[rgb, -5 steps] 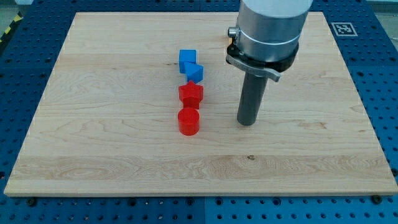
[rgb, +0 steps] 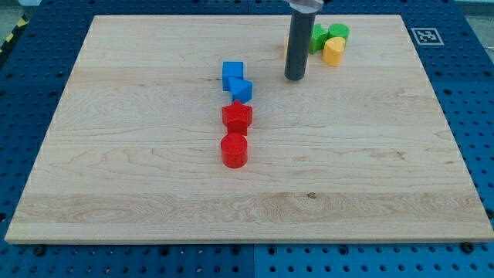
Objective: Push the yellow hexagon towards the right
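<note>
My tip [rgb: 295, 78], a bare rod holding nothing, sits in front of the yellow hexagon-like block [rgb: 333, 52]; push rightward through its centre, probably avoiding the green blocks [rgb: 327, 34].

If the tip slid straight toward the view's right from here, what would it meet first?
Probably nothing: my tip sits lower in the view than the yellow hexagon and green blocks, so that line across the board looks free, though depth is uncertain.

A single camera looks down at a slant from the front of the wooden board [rgb: 154, 193], far enough back to take in all of it. Blue perforated table [rgb: 478, 93] shows around its edges, and the rod enters from the view's top.
</note>
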Controlling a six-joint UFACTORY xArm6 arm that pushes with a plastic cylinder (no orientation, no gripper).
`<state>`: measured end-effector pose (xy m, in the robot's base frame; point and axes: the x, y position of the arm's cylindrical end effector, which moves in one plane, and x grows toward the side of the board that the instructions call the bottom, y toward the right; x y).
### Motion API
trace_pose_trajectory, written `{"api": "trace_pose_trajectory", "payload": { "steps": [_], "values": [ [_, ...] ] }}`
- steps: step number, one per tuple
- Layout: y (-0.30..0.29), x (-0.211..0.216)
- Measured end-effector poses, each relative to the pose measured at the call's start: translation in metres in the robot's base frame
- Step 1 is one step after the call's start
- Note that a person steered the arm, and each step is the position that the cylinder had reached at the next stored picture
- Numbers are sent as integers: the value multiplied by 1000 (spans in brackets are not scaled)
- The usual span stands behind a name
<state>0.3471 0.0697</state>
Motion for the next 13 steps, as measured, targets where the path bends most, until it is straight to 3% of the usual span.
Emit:
{"api": "trace_pose_trajectory", "payload": {
  "steps": [3, 7, 10, 13],
  "values": [
    [-47, -53],
    [4, -86],
    [35, -25],
    [-9, 11]
  ]
}}
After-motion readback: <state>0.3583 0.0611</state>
